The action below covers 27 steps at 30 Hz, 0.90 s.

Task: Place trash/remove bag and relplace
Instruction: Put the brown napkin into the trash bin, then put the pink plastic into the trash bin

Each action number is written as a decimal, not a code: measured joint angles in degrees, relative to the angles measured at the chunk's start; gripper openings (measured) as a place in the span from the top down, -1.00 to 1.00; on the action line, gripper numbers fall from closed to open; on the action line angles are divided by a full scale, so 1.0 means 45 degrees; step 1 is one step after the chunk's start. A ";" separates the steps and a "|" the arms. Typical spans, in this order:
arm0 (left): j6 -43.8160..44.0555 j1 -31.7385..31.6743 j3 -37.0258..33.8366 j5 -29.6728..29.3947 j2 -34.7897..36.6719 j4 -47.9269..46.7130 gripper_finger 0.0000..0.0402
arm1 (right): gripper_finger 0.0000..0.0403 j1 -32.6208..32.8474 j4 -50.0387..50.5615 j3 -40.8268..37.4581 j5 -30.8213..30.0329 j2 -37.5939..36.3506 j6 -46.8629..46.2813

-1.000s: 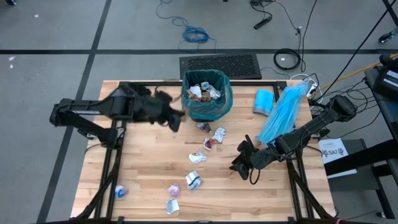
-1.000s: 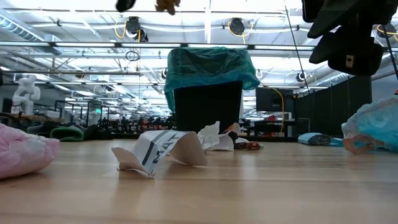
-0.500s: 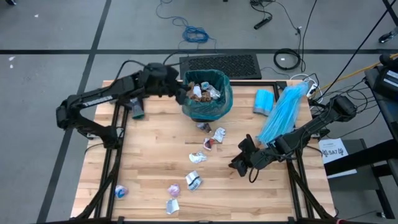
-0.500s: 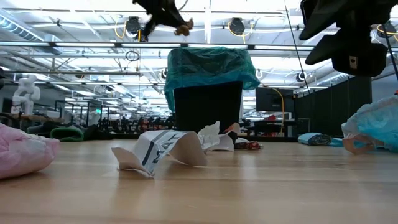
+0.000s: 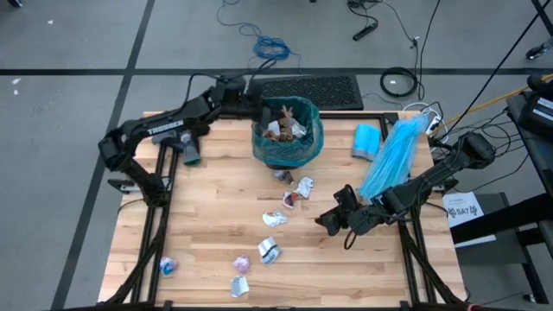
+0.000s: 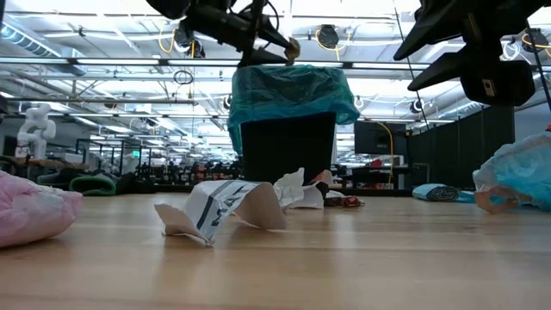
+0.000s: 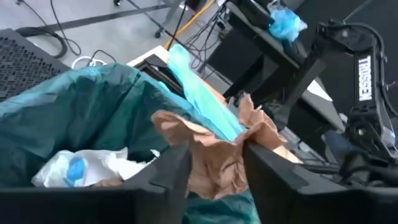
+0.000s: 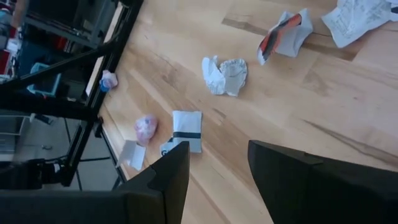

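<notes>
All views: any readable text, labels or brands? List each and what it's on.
"TROSSEN": white letters on the right black robot arm, left wrist view.
"TROSSEN", tiny: white letters on the left black robot arm, high view.
White paper sheet off the table's right edge: dark print, too small to read.
White crumpled wrapper with a dark stripe, low view: markings illegible.
</notes>
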<state>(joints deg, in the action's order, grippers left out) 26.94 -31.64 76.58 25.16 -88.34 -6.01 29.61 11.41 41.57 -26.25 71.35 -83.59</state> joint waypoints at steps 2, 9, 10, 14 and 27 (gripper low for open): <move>0.0228 -0.0076 0.0000 0.0026 -0.0082 0.0165 0.13 | 0.23 0.0000 0.0001 -0.0002 -0.0024 0.0000 0.0000; -0.0404 -0.0104 0.0000 -0.0238 0.0044 0.0226 0.03 | 0.23 0.0000 0.0049 -0.0002 -0.0232 0.0000 0.0059; -0.0396 -0.0115 0.0000 -0.0270 0.0079 0.0222 0.03 | 0.23 0.0000 0.0083 -0.0002 -0.0232 0.0003 0.0110; -0.0389 -0.0154 0.0000 -0.0320 0.0250 -0.0579 0.03 | 0.23 0.0000 0.0123 -0.0002 -0.0232 0.0000 0.0509; -0.0430 0.0183 -0.0010 -0.2314 0.0639 -0.4309 0.03 | 0.23 0.0029 0.0152 -0.0002 -0.0101 0.0000 0.1162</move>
<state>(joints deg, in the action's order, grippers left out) 25.00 -30.82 76.53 14.75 -85.47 -25.40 29.73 12.10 41.56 -26.70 71.35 -78.36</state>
